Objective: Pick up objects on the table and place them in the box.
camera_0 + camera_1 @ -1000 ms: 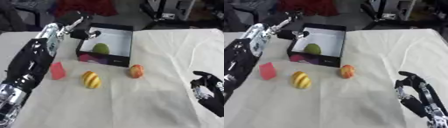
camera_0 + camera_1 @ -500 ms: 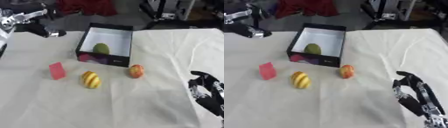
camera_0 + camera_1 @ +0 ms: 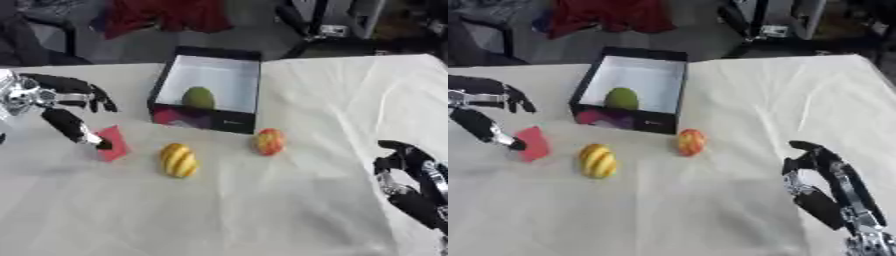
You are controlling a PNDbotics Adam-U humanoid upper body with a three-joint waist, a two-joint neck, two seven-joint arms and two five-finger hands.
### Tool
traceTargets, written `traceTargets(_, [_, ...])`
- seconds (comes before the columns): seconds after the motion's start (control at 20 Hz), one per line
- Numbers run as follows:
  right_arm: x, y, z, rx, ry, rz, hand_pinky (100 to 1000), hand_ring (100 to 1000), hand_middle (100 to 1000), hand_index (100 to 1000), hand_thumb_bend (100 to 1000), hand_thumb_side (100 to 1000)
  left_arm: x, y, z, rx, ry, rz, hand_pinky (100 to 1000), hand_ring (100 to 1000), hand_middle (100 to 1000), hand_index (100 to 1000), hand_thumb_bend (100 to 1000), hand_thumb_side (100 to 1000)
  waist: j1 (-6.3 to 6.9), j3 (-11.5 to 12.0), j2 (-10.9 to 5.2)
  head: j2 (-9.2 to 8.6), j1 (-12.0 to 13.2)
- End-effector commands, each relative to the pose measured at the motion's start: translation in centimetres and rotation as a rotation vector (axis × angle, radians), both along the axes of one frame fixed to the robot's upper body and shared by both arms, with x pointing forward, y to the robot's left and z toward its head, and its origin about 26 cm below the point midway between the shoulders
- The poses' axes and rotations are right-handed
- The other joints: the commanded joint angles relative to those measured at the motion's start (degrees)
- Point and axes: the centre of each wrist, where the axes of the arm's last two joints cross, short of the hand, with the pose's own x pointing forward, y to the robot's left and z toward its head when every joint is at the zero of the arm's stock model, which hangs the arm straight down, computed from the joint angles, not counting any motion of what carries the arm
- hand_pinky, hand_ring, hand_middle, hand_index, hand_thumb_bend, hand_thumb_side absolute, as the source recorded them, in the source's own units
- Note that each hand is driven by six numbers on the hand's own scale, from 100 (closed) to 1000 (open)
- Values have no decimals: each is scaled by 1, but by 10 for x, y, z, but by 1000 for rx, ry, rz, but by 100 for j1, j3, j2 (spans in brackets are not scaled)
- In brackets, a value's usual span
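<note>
Just beside left hand (image 3: 63,107): red block (image 3: 112,143).

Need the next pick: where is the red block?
The red block lies on the table's left side, just left of the striped yellow object, with the left hand at it.

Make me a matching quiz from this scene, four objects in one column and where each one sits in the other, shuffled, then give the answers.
Objects:
1. green fruit
2. pink block
3. yellow striped fruit
4. right hand

Places:
A. on the cloth, between the pink block and the orange-red fruit
B. lower right, resting idle
C. inside the box
D. right beside the left hand

Pairs: 1-C, 2-D, 3-A, 4-B
</note>
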Motion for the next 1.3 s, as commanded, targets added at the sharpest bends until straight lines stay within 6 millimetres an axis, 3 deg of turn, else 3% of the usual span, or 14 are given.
traceTargets(0.05, [2, -4, 6, -15, -21, -3, 759, 665, 458, 812, 100, 474, 6, 9, -4, 15, -48, 52, 746, 758, 806, 898, 518, 629, 17, 5, -119, -9, -21])
traceTargets(0.35, [2, -4, 6, -13, -21, -4, 759, 665, 458, 812, 100, 474, 10, 15, -22, 28, -83, 90, 707, 714, 765, 872, 471, 568, 7, 9, -118, -9, -26])
traceTargets(0.5, [2, -3, 6, -12, -21, -4, 759, 665, 458, 812, 100, 475, 9, 19, -26, 18, -122, 106, 635, 614, 667, 792, 346, 426, 7, 10, -115, -9, -34])
traceTargets(0.65, [1, -4, 6, -13, -20, -6, 759, 665, 458, 812, 100, 475, 9, 20, -21, -8, -173, 99, 572, 530, 568, 703, 288, 374, 7, 10, -117, -9, -29])
traceTargets(0.85, [1, -4, 6, -14, -18, -6, 759, 665, 458, 812, 100, 473, 9, 16, 11, -69, -289, 84, 561, 508, 537, 681, 277, 371, 8, 13, -126, -9, -32])
traceTargets(0.95, [1, -5, 5, -15, -16, -8, 759, 665, 457, 812, 100, 475, 10, 8, 43, -89, -379, 56, 567, 508, 535, 683, 283, 364, 13, 23, -137, -9, -25])
traceTargets(1.15, [0, -5, 3, -15, -6, -6, 758, 664, 457, 812, 100, 476, 16, -20, 101, -110, -546, -9, 585, 513, 538, 693, 290, 365, 12, 46, -159, -9, -8])
traceTargets(1.3, [-1, -4, 2, -12, -3, -5, 758, 664, 457, 812, 100, 476, 28, -49, 118, -147, -607, -48, 594, 516, 539, 698, 286, 362, -2, 40, -169, -9, 1])
